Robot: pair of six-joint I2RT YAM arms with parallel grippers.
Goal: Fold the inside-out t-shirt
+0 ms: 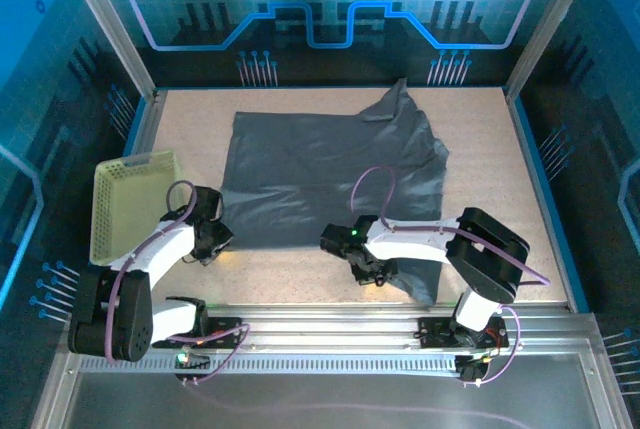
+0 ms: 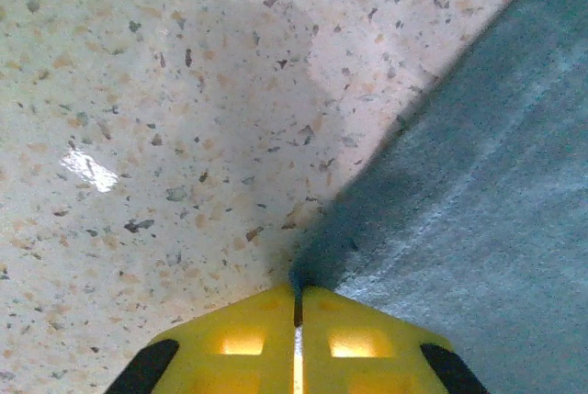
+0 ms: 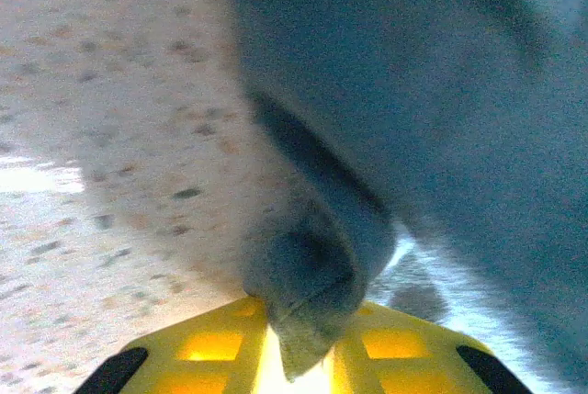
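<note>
A: where's the shirt (image 1: pixel 320 174) at?
B: spread on the table (image 1: pixel 500 169), right side rumpled. left gripper (image 1: pixel 216 244) pinches its near-left corner, right gripper (image 1: pixel 370 272) clamps a wad of the near edge.

2 white-and-black arms (image 1: pixel 160 249) carry purple cables (image 1: pixel 372 184), yellow claw fingers (image 2: pixel 367 343).
</note>
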